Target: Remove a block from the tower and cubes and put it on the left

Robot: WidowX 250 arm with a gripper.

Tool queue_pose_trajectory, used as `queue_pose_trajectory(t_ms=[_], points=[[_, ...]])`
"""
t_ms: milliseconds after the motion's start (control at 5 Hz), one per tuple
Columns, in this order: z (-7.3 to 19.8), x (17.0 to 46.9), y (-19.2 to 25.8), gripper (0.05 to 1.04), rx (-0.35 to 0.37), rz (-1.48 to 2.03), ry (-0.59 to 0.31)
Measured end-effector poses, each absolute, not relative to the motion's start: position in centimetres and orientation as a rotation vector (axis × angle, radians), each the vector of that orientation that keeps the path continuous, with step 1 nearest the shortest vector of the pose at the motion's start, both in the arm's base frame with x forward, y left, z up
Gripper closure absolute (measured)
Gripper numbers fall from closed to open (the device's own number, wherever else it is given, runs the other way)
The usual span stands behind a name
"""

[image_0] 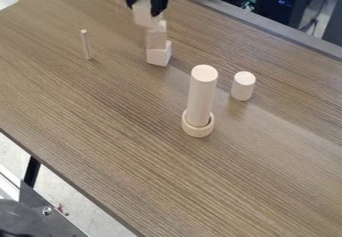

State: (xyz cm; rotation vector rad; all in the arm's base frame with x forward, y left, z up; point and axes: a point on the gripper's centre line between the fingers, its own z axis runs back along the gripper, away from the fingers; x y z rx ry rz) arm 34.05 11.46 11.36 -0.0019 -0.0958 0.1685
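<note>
Three pale blocks are at the top of the frame, left of centre: the top block [141, 18] at the black gripper [145, 10], the middle block [156, 39] below it, the bottom block [158, 56] on the counter [87, 116]. Whether the jaws grip the top block — I cannot tell. One thin peg [86, 44] stands upper left; one tall cylinder [202, 96] rises from one ring [198, 130] near centre — one short cylinder [243, 86] just right of it.

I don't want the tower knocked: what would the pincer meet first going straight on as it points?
Pointing down, the pincer would probably meet the middle block of the tower first, though from this slant the depth is unclear.
</note>
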Motion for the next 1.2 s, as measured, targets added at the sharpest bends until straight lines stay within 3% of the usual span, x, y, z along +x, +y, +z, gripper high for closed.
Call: queue_pose_trajectory(t_ms=[400,600,1200], points=[[12.9,35.0,12.7,0.529,0.011,0.207,-0.155],[13.0,36.2,14.2,0.529,0.06,0.249,-0.178],[8.5,40.4,18.7,0.529,0.16,0.396,-0.106]])
